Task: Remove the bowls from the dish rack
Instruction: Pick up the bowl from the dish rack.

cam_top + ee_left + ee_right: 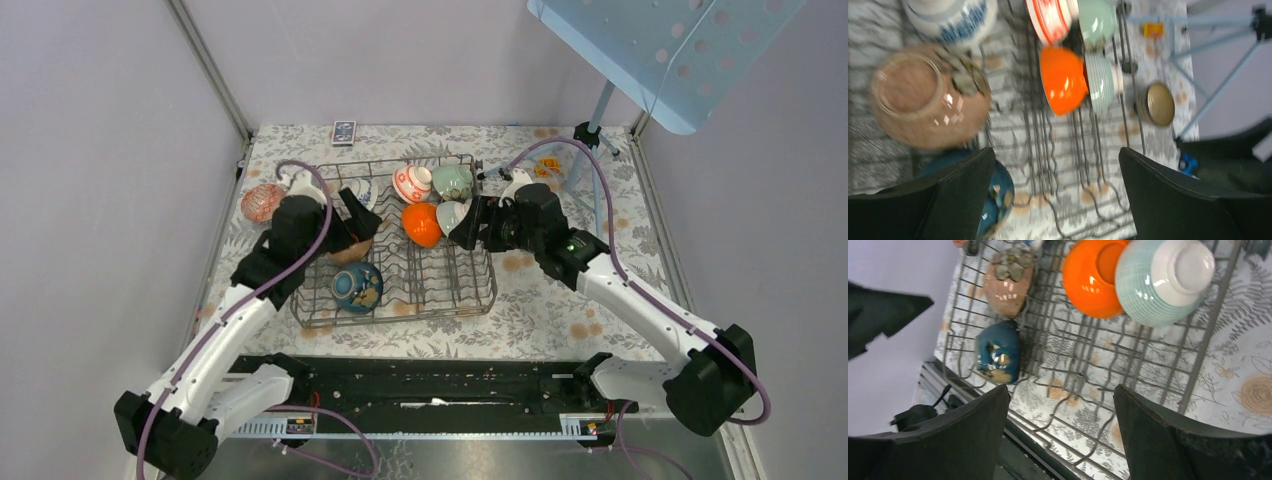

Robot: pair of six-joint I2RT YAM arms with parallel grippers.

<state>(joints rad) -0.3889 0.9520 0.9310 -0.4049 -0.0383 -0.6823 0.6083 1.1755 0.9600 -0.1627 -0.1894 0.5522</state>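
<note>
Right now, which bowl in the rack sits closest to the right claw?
The ribbed pale-green bowl with the white foot, beside the orange bowl; every other bowl lies farther off.

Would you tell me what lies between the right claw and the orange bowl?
A pale green ribbed bowl, on its side beside the orange bowl in the dish rack, ahead of the right claw; the top view shows it.

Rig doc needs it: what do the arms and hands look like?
Left arm and right arm: white links, black joints, a purple cable along each. Left hand and right hand: black, two flat fingers. Green light near right wrist.
</note>
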